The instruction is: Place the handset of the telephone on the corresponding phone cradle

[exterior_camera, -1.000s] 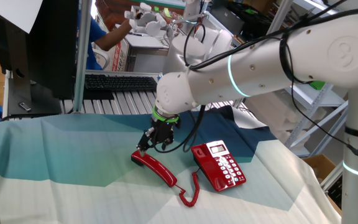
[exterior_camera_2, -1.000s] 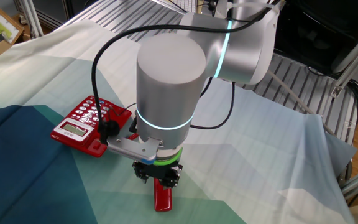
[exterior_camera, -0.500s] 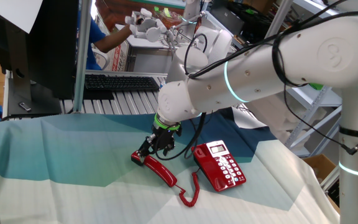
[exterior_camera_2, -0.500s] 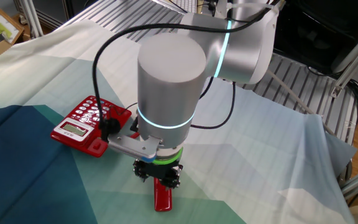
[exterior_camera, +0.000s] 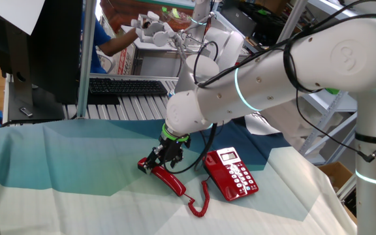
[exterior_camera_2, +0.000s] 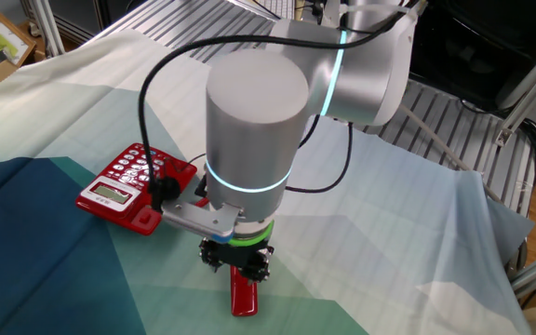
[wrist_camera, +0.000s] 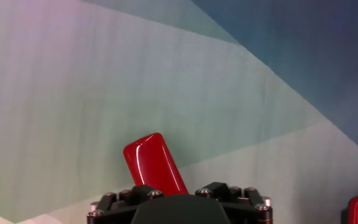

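The red handset (exterior_camera: 168, 178) lies flat on the teal-and-white cloth, left of the red telephone (exterior_camera: 235, 171), with its coiled cord (exterior_camera: 200, 201) curling to the base. The phone cradle (exterior_camera: 214, 173) along the base's left side holds nothing. My gripper (exterior_camera: 157, 161) is down over the handset's far end, its fingers on either side of the bar and still open. In the hand view the handset's glossy end (wrist_camera: 150, 160) sticks out between the finger blocks, with a gap on its right. In the other fixed view the gripper (exterior_camera_2: 237, 263) hides most of the handset (exterior_camera_2: 243, 294).
A black computer keyboard (exterior_camera: 126, 85) lies on the slatted bench behind the cloth. A dark monitor (exterior_camera: 38, 52) and a metal post (exterior_camera: 87, 59) stand at the back left. A person's arm (exterior_camera: 113, 39) shows at the back. The telephone also shows in the other fixed view (exterior_camera_2: 124, 181).
My gripper has come down a little onto the handset's far end. The handset and the telephone have not moved.
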Controlling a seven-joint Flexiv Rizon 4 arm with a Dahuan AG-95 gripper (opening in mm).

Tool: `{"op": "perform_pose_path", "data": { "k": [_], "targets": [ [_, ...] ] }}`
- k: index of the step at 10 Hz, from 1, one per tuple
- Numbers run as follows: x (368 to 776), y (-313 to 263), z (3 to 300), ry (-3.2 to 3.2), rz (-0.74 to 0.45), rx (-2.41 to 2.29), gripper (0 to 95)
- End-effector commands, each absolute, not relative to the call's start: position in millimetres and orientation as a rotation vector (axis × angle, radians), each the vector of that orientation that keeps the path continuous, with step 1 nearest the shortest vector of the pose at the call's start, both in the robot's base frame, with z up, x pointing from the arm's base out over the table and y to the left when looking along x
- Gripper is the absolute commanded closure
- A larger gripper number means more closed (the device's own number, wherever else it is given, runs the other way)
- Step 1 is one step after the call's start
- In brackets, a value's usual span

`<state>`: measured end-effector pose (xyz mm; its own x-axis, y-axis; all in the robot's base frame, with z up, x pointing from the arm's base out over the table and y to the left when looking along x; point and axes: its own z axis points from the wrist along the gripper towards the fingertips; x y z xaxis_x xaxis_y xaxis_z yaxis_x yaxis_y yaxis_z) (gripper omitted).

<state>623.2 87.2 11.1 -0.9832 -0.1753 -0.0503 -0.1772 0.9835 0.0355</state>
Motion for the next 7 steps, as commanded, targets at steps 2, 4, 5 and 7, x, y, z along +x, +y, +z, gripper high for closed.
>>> {"op": "perform_pose_path", "data": {
  "k": [2,4,5,7],
  "targets": [
    [618.0,85.9,11.7,3.077,0.076,-0.275,19.0],
    [616.4,85.1,12.8,3.078,0.075,-0.272,19.0],
    [616.4,85.1,12.8,3.078,0.075,-0.272,19.0],
    [616.4,85.1,12.8,3.078,0.075,-0.272,19.0]
  ]
}}
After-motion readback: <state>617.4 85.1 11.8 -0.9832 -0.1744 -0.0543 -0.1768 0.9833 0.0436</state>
